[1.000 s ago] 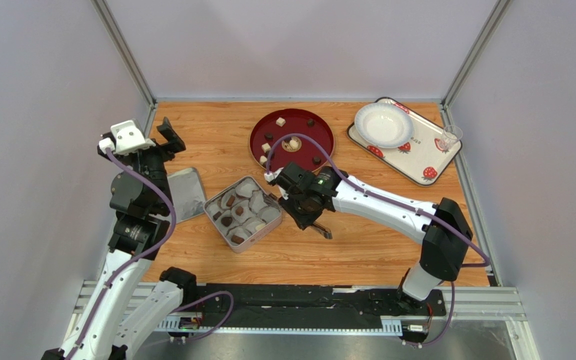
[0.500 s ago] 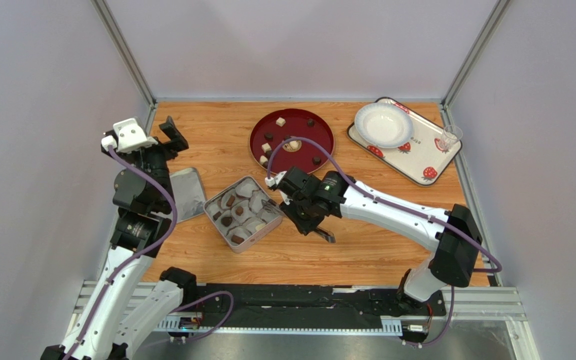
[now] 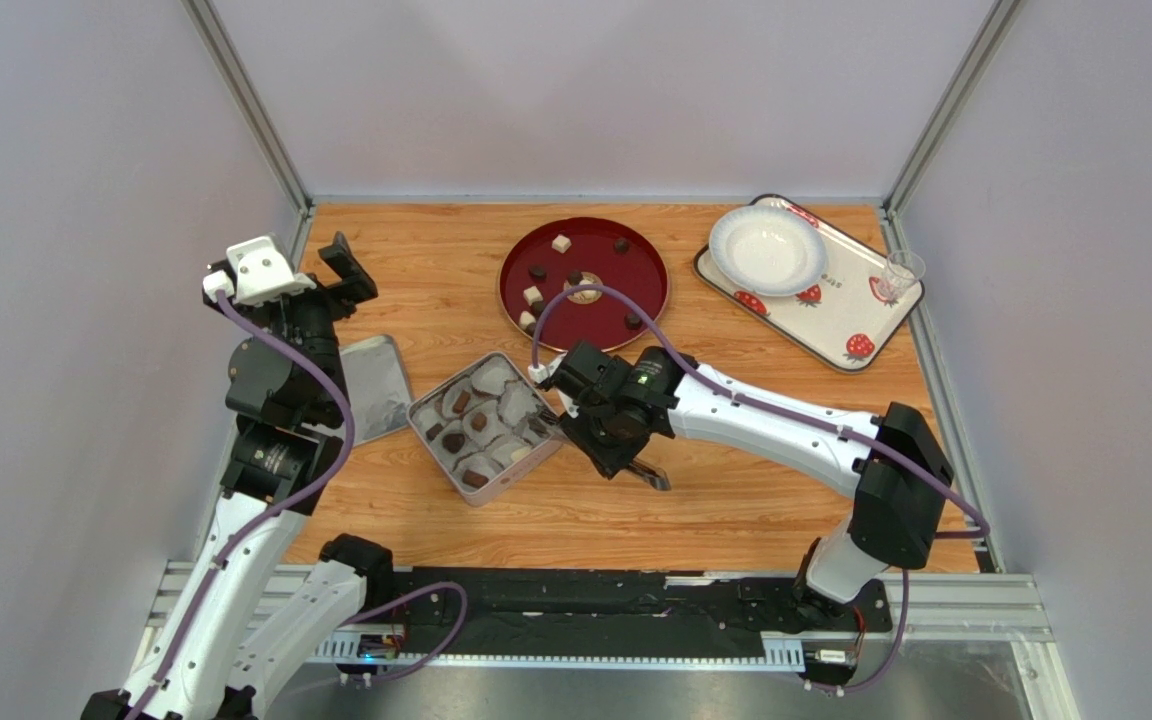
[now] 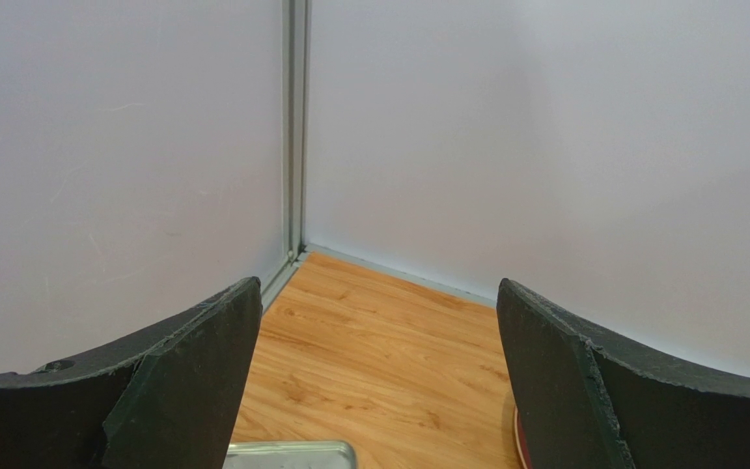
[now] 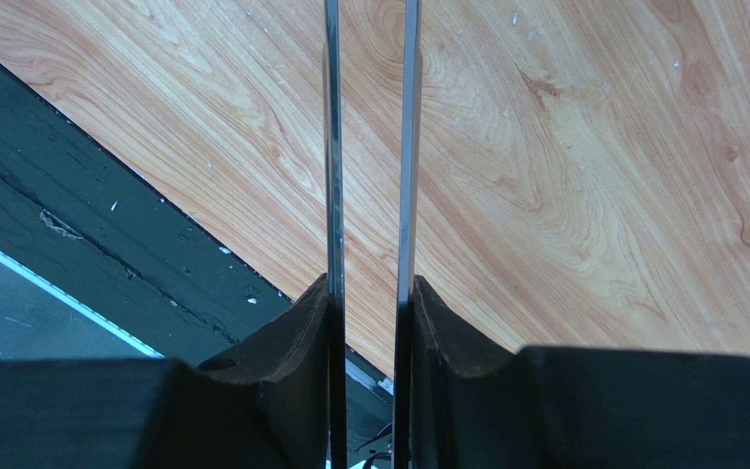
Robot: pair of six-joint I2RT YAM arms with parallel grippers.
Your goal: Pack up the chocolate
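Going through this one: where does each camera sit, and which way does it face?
Top: above and behind the bases, looking down on the table; both arms show.
Left wrist: on the left arm, facing the far-left wall corner; the open left tool frames the view.
Right wrist: low over the table, facing its near edge; the right tool is shut on the tongs.
Shared: top and left wrist both show the lid and that far-left corner.

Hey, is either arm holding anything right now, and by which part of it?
The right tool holds the metal tongs, squeezing both blades from the outside, partway along their length. The left tool is open and holds nothing.
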